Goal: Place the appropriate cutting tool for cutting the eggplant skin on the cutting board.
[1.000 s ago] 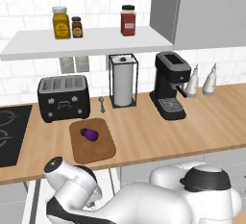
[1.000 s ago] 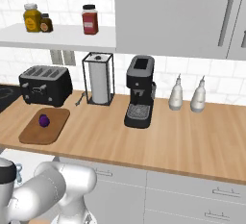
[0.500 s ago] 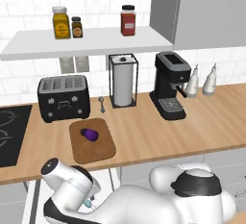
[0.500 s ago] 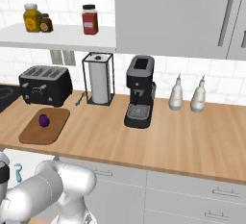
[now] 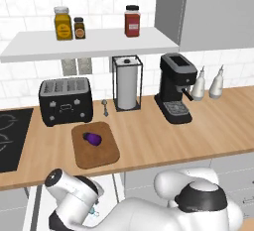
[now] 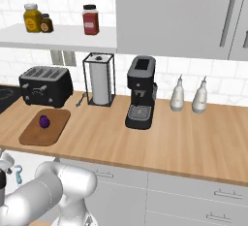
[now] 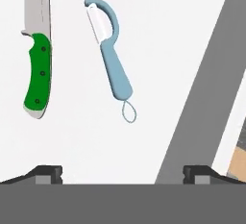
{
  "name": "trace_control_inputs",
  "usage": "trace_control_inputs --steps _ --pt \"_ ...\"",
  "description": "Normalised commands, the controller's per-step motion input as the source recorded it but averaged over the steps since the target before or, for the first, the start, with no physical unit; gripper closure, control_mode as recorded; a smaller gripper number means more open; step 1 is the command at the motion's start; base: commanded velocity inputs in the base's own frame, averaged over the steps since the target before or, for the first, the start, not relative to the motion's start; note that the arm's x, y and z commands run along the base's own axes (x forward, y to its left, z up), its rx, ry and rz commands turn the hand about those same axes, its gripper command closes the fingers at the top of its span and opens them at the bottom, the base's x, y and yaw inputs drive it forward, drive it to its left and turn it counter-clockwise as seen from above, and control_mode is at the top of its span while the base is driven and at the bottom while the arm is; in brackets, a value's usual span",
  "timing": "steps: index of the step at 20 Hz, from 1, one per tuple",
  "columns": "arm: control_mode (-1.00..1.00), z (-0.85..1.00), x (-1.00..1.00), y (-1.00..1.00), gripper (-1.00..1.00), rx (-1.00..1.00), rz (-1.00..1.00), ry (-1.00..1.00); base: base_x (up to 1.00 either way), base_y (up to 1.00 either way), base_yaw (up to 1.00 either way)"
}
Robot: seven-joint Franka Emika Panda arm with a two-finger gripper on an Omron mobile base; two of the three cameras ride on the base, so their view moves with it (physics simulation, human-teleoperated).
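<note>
Kitchen bench: cutting board (image 5: 95, 144) at left, eggplant (image 5: 92, 138) on it, near the toaster (image 5: 65, 100).
Drawer floor, white: peeler (image 7: 109, 54) beside the green-handled knife (image 7: 37, 55) — apart, not touching.
Fingers (image 7: 48, 172): spread wide, grasping nothing.
Key relation: peeler lies ahead of the gripper (image 7: 122, 174) — long axis roughly along the line of sight, loop end nearest, head far.

- The light-blue peeler (image 7: 111, 57) lay flat on a white surface, hooked head up in the hand view.
- The dark purple eggplant (image 5: 92, 138) sat on the brown cutting board (image 5: 106, 154).
</note>
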Motion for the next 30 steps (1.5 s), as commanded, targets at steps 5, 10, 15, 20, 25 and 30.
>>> trace_control_inputs --steps 5,10,15,20,25,30 --pt "-1.00 -0.03 0.13 -0.03 -1.00 0.01 0.06 0.02 0.00 0.00 0.00" --pt "-1.00 -0.31 0.00 0.00 -1.00 0.09 0.00 0.12 0.00 0.00 0.00" --pt "-1.00 -0.17 0.18 0.00 -1.00 0.08 0.00 0.05 0.00 0.00 0.00" --pt "-1.00 -0.15 0.08 0.00 -1.00 0.01 0.00 0.00 0.00 0.00 0.00" --pt "-1.00 -0.30 0.10 0.00 -1.00 0.00 0.00 0.00 0.00 0.00 0.00" --pt "-1.00 -0.05 0.30 0.00 -1.00 0.00 0.00 0.00 0.00 0.00 0.00"
